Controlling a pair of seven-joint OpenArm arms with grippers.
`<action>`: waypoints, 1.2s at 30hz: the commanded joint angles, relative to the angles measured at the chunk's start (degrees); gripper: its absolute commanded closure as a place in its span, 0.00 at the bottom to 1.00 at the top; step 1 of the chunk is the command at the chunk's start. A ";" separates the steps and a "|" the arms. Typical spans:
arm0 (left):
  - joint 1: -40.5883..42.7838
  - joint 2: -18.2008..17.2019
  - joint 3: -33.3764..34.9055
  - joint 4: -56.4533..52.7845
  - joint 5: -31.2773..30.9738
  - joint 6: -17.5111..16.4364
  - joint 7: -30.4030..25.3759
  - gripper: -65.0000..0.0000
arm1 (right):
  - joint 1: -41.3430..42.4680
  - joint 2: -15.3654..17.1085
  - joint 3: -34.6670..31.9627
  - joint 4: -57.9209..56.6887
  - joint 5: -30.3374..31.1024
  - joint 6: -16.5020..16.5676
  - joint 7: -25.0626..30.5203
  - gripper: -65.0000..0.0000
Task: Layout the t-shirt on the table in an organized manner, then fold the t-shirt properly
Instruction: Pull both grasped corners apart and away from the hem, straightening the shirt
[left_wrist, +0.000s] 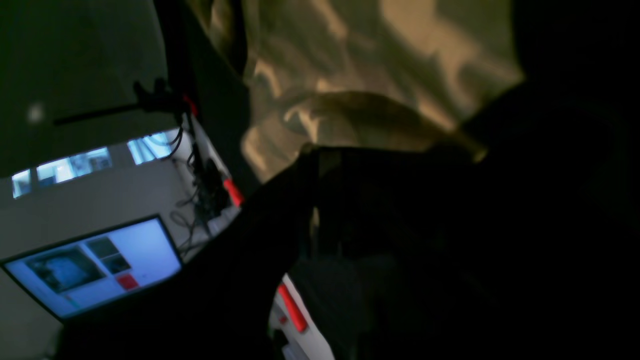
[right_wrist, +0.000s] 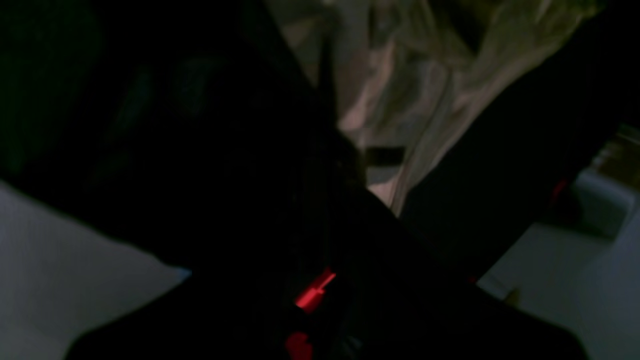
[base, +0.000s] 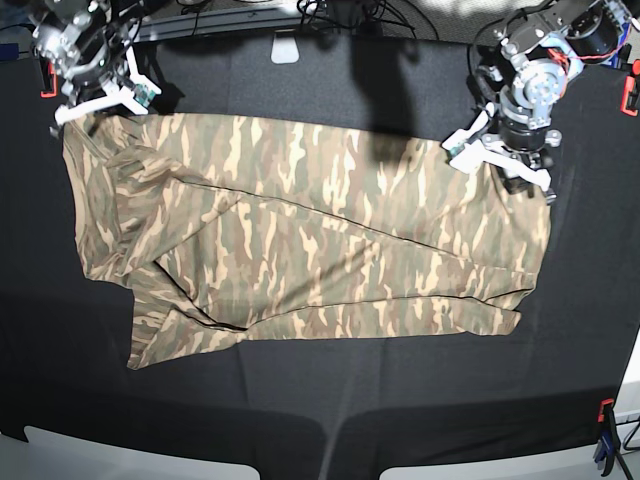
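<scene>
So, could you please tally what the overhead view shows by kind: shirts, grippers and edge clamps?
T-shirt: 1
Grippers: 2, left gripper, right gripper
Red clamps: 3
Blue clamps: 1
Total: 7

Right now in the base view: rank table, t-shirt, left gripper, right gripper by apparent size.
1. table, fills nearly the whole view
2. t-shirt
3. left gripper and right gripper: look alike, so I won't rank them.

The table (base: 320, 420), draped in matte black cloth with red clamps (base: 46, 78) at its edges, carries the camouflage t-shirt (base: 300, 240), spread wide across it with creases and a folded-under lower left corner.
</scene>
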 joint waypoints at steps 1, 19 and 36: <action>-0.48 -0.48 -0.33 0.81 1.22 0.83 -0.22 1.00 | 0.13 -0.07 0.50 0.81 -0.81 -0.72 0.42 1.00; -0.48 -0.50 -0.33 0.81 1.18 0.85 -0.96 1.00 | 0.63 1.86 0.50 -2.47 -6.95 0.92 6.60 0.64; -0.48 -0.50 -0.33 0.81 1.14 0.85 -1.40 1.00 | 6.08 1.73 0.42 -4.79 2.16 8.98 7.10 0.75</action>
